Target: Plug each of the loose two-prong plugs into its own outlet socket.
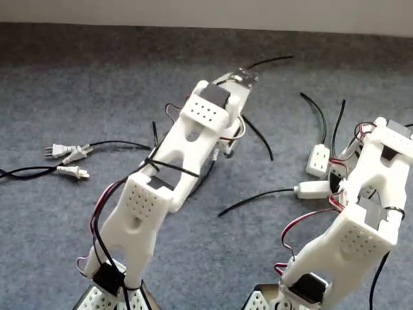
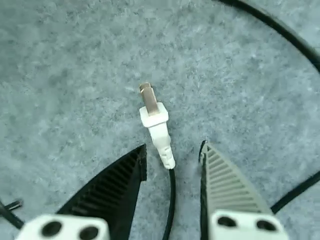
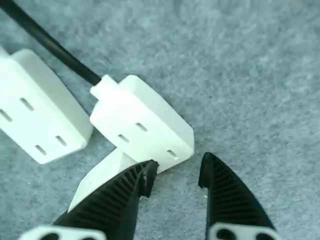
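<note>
Left claw [image 2: 173, 149], parted, astride plug [image 2: 154, 117]

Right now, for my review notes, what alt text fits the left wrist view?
A white two-prong plug lies on grey carpet in the gap of the open left gripper, prongs pointing away from it. Its black cord trails back toward the wrist.

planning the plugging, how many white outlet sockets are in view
3 white rectangular plastic outlet sockets: two side by side, a third partly behind a right jaw; others may be hidden.
</note>
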`<state>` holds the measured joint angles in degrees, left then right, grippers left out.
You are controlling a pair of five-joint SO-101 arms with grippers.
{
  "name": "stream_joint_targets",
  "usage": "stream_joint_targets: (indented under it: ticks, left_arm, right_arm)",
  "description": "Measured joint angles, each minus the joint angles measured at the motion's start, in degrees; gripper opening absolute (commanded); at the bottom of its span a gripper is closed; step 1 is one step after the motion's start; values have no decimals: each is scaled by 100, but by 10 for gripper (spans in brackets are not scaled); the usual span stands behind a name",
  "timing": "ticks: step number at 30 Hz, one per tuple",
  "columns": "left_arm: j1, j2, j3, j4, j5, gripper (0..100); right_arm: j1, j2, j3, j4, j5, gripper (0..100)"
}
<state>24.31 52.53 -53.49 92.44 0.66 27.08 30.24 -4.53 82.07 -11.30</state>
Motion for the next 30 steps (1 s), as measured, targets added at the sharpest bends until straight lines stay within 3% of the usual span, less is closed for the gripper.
stream_joint_targets:
  ticks: [12,19,30]
  left_arm:
    - [0,1046,-1327,-53,9,180]
    - [-325,1160,-1389,-70,360,2]
    - [-229,1169,-1398,-70,360,6]
  right_arm:
    - [0,0,62,-123,0,177]
    - [0,0,62,-123,0,177]
    - [-44,0,70,-158,0,177]
